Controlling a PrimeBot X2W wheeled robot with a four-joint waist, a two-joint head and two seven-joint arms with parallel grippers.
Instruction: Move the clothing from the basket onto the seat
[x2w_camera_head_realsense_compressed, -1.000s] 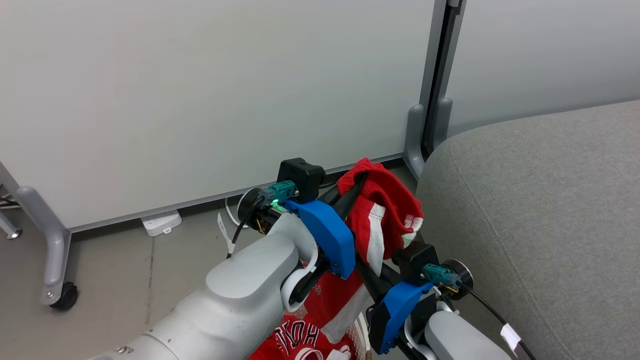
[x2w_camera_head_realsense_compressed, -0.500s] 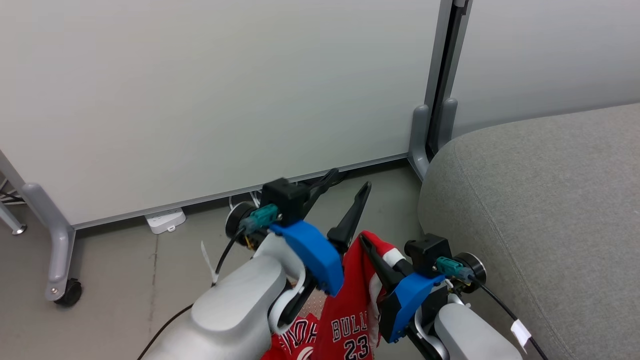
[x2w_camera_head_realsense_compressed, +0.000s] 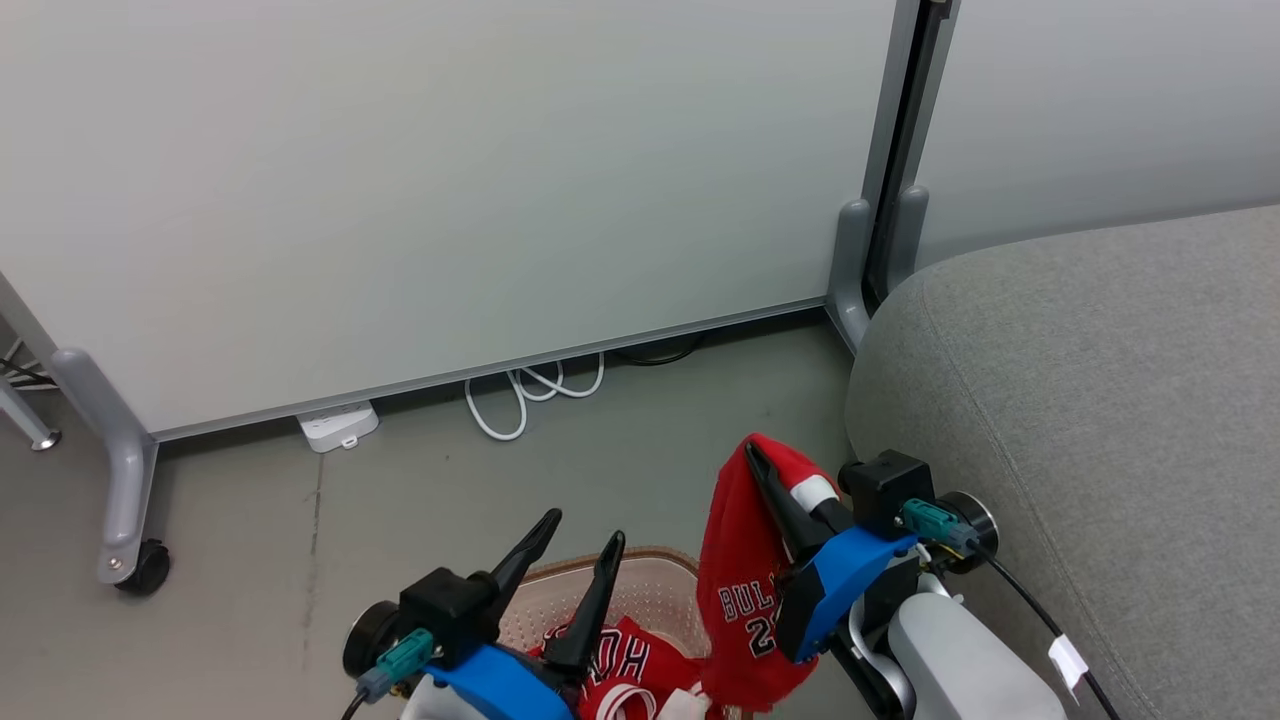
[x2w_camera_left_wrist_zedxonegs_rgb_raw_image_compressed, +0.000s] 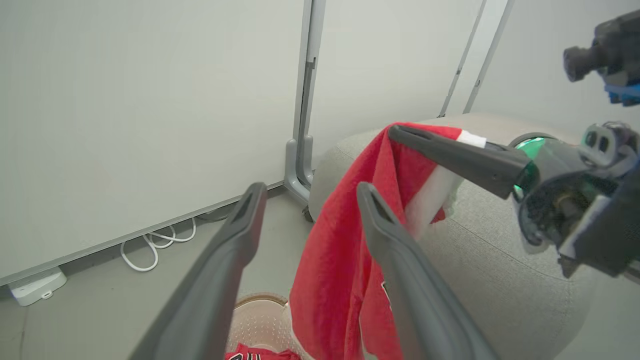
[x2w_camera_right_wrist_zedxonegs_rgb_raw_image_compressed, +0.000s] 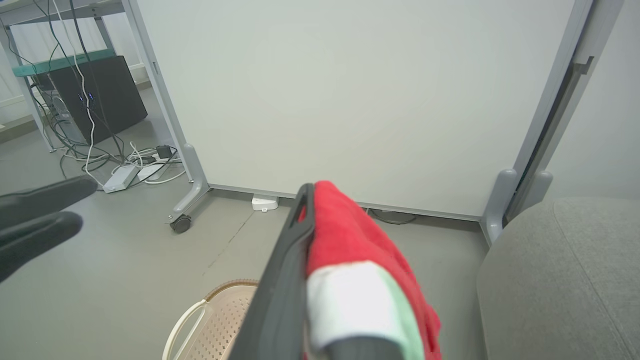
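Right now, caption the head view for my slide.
Right claw shut on red jersey beside grey seat; left claw open above basket.

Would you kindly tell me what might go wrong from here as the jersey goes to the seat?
1. The right gripper pinches the jersey by one bunched edge only; it might slip out on the way to the seat.
2. The jersey hangs low, its hem down by the basket, so it may drag on the seat's side.
3. The open left gripper stands close beside the hanging cloth and may snag it.
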